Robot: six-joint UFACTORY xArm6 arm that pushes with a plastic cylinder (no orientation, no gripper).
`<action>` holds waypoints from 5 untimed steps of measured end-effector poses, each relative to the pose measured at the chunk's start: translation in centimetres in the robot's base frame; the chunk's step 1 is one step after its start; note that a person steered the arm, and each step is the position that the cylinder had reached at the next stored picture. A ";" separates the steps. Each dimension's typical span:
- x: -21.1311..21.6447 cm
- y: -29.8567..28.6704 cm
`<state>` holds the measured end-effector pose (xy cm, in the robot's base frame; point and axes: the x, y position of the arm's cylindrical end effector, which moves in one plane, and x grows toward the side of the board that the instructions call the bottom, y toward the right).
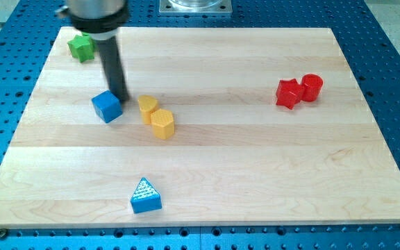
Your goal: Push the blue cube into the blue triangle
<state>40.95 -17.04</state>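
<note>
The blue cube (pixel 107 106) sits on the wooden board's left part. The blue triangle (pixel 145 196) lies near the view's bottom edge, below and a little right of the cube. My tip (pixel 121 98) stands right at the cube's upper right corner, touching or almost touching it. The dark rod rises from there toward the view's top left.
Two yellow blocks (pixel 148 108) (pixel 162 123) lie just right of the cube. A green block (pixel 80 47) sits at the board's top left corner. A red star-like block (pixel 288 93) and a red cylinder (pixel 312 87) stand at the right. The wooden board (pixel 255 173) lies on a blue perforated table.
</note>
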 end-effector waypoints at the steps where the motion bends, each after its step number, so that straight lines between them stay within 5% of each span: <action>1: 6.0 3.1; 3: 4.1 -3.1; 5: 10.7 2.2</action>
